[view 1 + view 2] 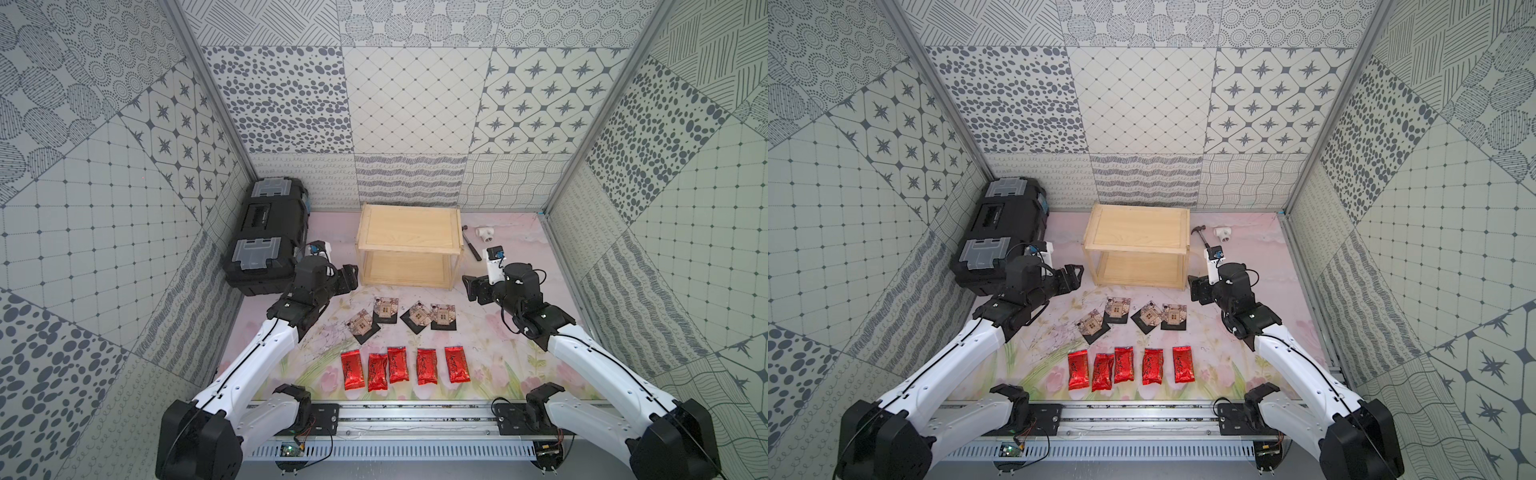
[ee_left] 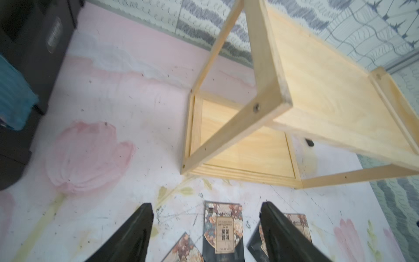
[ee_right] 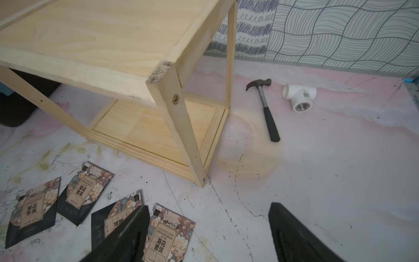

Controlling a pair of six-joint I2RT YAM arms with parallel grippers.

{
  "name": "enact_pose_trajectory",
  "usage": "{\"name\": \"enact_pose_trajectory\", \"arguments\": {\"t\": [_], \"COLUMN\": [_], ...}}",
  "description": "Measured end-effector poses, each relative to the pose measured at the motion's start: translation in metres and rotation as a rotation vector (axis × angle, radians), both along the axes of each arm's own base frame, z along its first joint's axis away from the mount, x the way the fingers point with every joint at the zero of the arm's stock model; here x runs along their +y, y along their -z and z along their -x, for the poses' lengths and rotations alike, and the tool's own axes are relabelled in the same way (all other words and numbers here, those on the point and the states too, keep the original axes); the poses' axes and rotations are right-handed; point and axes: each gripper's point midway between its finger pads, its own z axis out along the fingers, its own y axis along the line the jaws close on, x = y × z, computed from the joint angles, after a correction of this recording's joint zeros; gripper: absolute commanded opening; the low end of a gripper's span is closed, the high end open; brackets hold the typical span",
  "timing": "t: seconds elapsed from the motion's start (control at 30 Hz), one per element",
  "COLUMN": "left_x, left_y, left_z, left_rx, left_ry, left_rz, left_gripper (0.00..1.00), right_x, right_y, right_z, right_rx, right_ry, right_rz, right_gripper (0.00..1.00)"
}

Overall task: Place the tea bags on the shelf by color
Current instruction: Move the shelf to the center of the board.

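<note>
Several red foil tea bags lie in a row near the table's front. Behind them lie several black tea bags with beige labels. The light-wood shelf stands at the back centre with both boards bare. My left gripper hovers open left of the shelf's front, above a black tea bag, and its jaws are empty. Right of the shelf my right gripper is open and empty, with a black tea bag beside one finger.
A large black toolbox fills the back left corner, close behind the left arm. A hammer and a white pipe fitting lie right of the shelf. Patterned walls enclose the table on three sides.
</note>
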Motion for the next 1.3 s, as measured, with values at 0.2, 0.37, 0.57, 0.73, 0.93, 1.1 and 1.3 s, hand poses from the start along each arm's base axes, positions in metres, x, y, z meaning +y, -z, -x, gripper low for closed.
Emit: {"name": "enact_pose_trajectory", "arguments": {"t": [0.2, 0.37, 0.57, 0.73, 0.93, 1.1, 1.3], "left_x": [-0.018, -0.025, -0.034, -0.039, -0.034, -0.026, -0.018], "left_y": [0.028, 0.040, 0.047, 0.051, 0.047, 0.044, 0.042], "left_z": [-0.006, -0.026, -0.062, -0.090, -0.123, -0.145, -0.162], "left_rx": [0.133, 0.184, 0.198, 0.203, 0.182, 0.164, 0.148], "left_ry": [0.015, -0.004, -0.025, -0.045, -0.081, -0.108, -0.129], "left_rz": [0.033, 0.043, 0.043, 0.033, 0.022, 0.011, 0.012], "left_gripper": [0.62, 0.54, 0.47, 0.43, 0.37, 0.37, 0.44], "right_x": [0.011, 0.011, 0.024, 0.042, 0.054, 0.060, 0.065], "right_y": [0.044, 0.050, 0.030, 0.021, 0.020, 0.019, 0.018], "right_z": [-0.025, -0.064, -0.110, -0.141, -0.170, -0.193, -0.209], "right_rx": [0.100, 0.122, 0.067, 0.042, 0.018, -0.011, -0.030], "right_ry": [-0.026, -0.017, -0.049, -0.096, -0.121, -0.130, -0.135], "right_rz": [0.007, -0.030, -0.081, -0.119, -0.128, -0.108, -0.107], "right_gripper": [0.64, 0.51, 0.35, 0.31, 0.26, 0.24, 0.24]}}
